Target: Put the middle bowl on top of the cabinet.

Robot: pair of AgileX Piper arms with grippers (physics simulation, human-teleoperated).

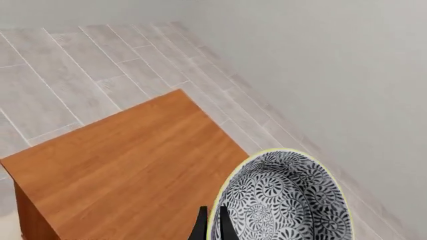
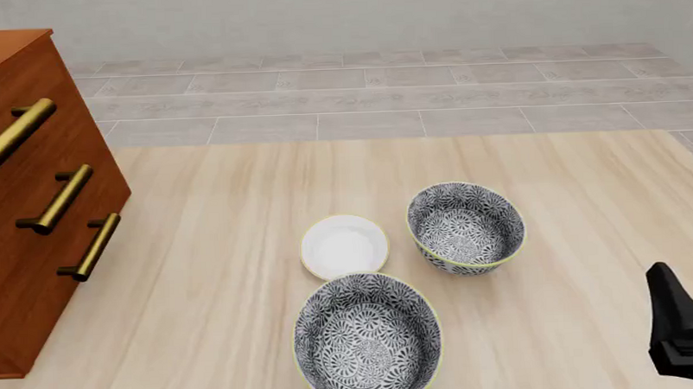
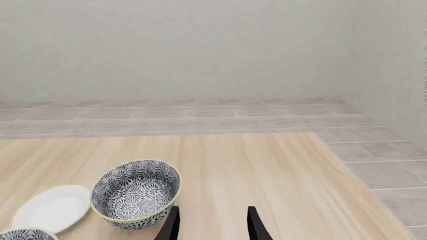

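In the left wrist view, my left gripper (image 1: 212,227) is shut on the rim of the middle bowl (image 1: 283,200), a deep bowl with a grey-and-white floral pattern and a pale yellow-green rim. The bowl hangs over the near corner of the cabinet (image 1: 127,165) top, partly past its edge, above the floor tiles. Neither the left gripper nor this bowl appears in the front view; the cabinet (image 2: 24,197) stands there at the left with its brass handles. My right gripper (image 3: 212,227) is open and empty, low at the table's right front (image 2: 678,321).
Two more floral bowls rest on the table: one right of centre (image 2: 467,227) (image 3: 135,194), one at the front (image 2: 367,336). A small white dish (image 2: 344,245) lies between them. A wall rises close behind the cabinet in the left wrist view.
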